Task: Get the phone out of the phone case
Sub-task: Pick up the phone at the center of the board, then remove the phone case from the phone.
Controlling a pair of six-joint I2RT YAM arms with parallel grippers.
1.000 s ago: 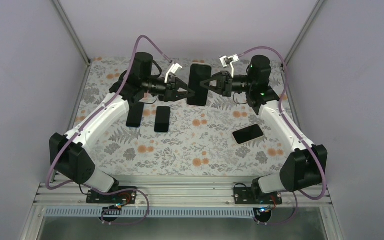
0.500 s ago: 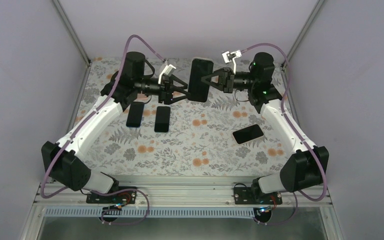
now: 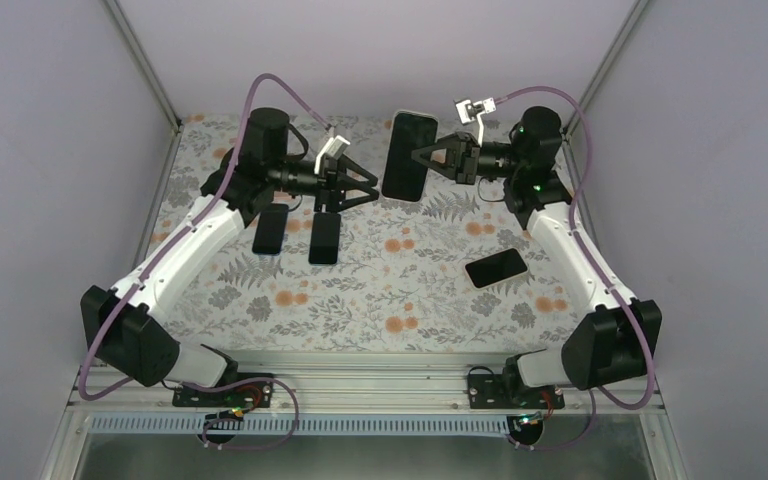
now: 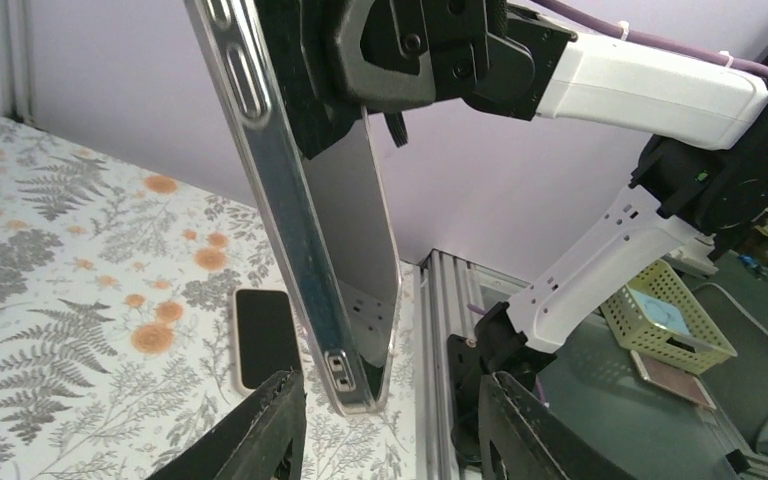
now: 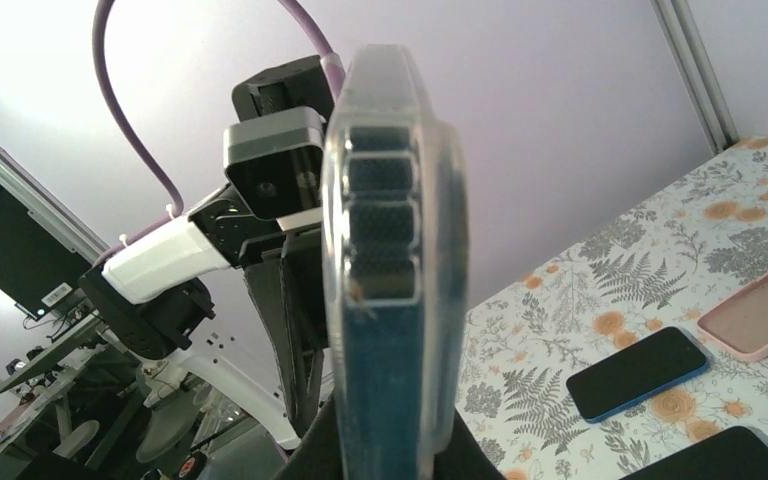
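The right gripper [image 3: 428, 158] is clamped on the phone case [image 4: 270, 190], held upright in the air towards the table's [image 3: 410, 290] twelve o'clock; the phone [image 3: 408, 160] looks seated inside, so removal remains; the left gripper [image 3: 365, 188] waits part-open at its nine o'clock, touching nothing.

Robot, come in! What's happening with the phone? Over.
Right hand shut on cased phone, held up. Left hand open, close by, not touching. Nothing in the way.
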